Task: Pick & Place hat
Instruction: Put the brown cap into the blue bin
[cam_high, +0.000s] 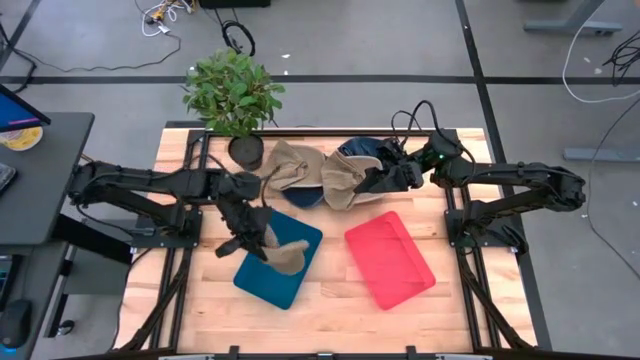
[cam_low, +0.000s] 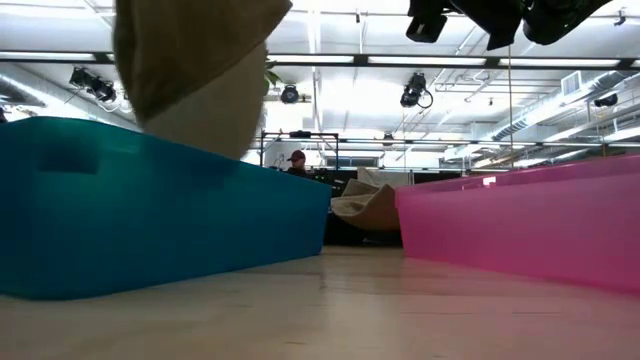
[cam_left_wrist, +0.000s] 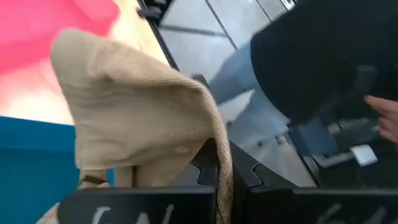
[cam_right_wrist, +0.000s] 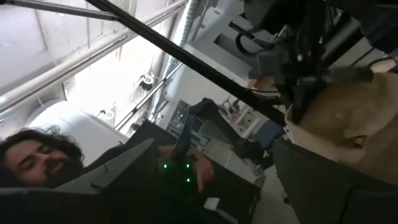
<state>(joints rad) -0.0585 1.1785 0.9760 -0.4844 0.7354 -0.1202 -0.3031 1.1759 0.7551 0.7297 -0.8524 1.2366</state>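
A tan hat (cam_low: 195, 70) hangs at the upper left of the frame above a teal bin (cam_low: 150, 225). A pink bin (cam_low: 530, 225) fills the right side. Between them, farther back on the wooden table (cam_low: 330, 310), lie more tan hats (cam_low: 365, 205).

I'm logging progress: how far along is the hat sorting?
Done: nothing shows as settled in either bin. In hand: the left hand holds a tan hat over the teal bin. Left: the hat pile by the right hand; the pink bin is empty.
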